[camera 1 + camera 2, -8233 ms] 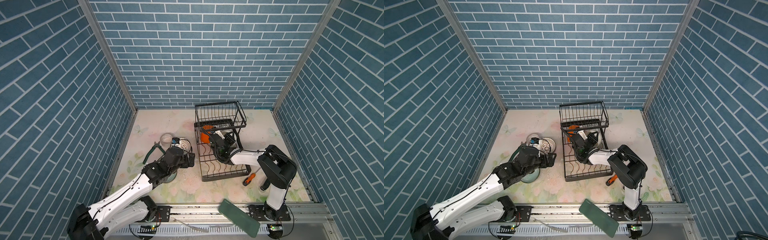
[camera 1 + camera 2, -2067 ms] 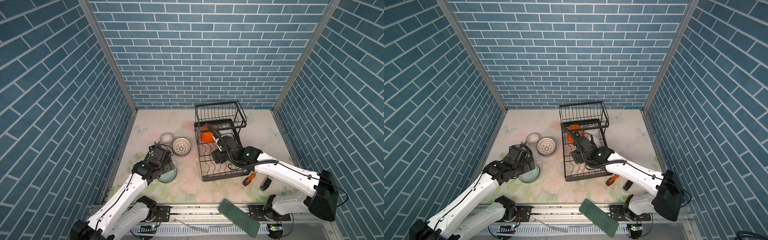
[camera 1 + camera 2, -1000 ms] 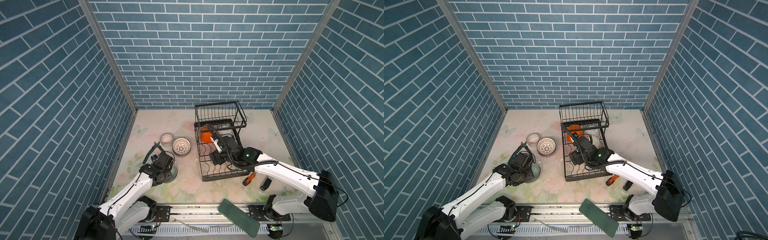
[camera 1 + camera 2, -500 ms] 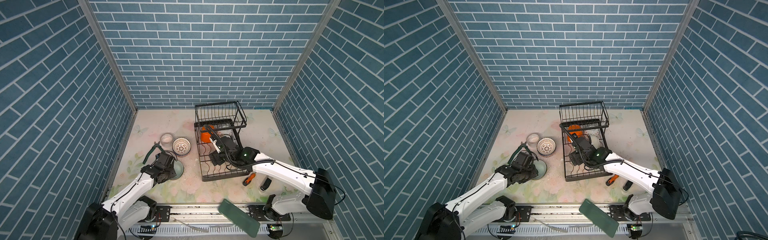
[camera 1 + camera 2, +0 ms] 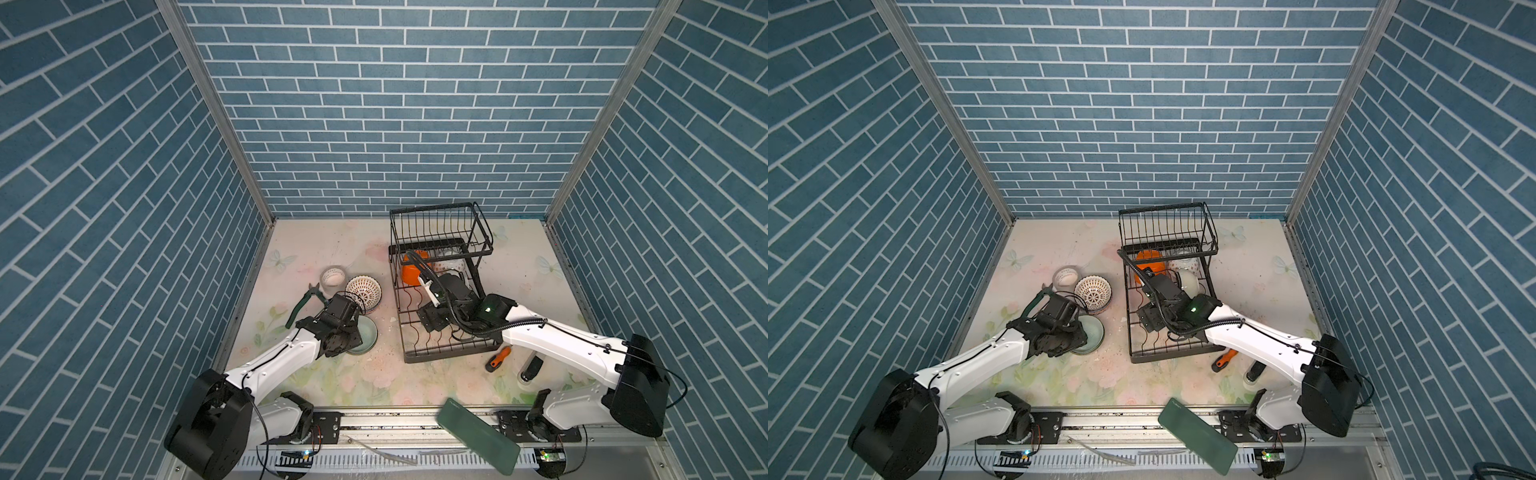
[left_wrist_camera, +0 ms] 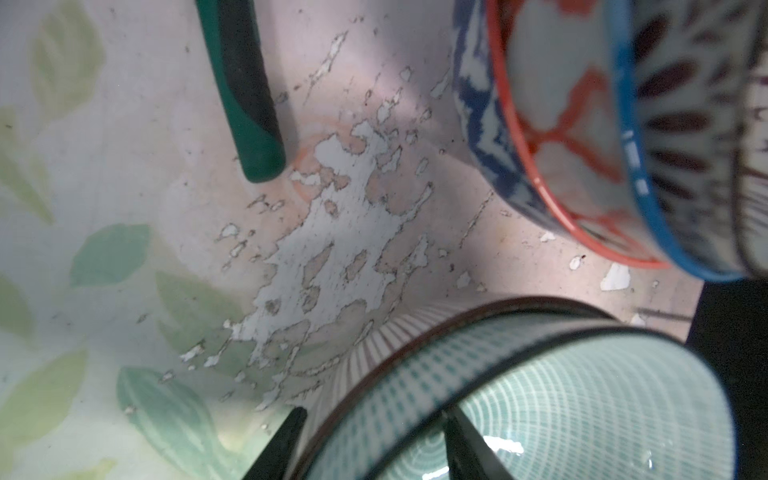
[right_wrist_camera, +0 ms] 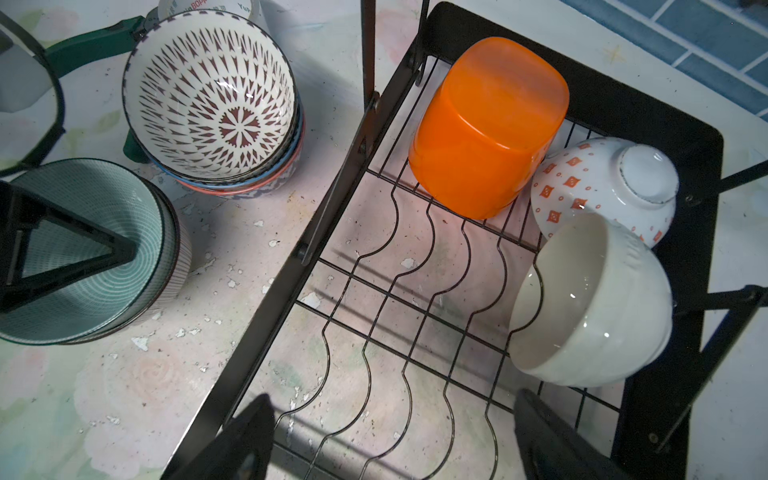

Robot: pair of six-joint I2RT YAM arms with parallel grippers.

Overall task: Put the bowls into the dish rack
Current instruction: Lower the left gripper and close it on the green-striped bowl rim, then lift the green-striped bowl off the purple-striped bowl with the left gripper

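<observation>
Picking up: left hand (image 6: 374, 415) straddles the green bowl (image 6: 582, 395), grip unclear, right hand (image 7: 392, 403) open; next probably let go and move off.

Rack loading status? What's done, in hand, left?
Done: orange bowl, orange-dotted bowl and cream bowl sit in the dish rack. In hand: left hand straddles the rim of the green bowl, not yet lifted; right hand open, empty, over the rack. Left: green bowl, striped bowl under it, patterned stack.

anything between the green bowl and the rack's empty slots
Nothing lies on the table between the green bowl and dish rack. The right gripper hangs open over the rack's empty slots, so it likely must move off first.
</observation>
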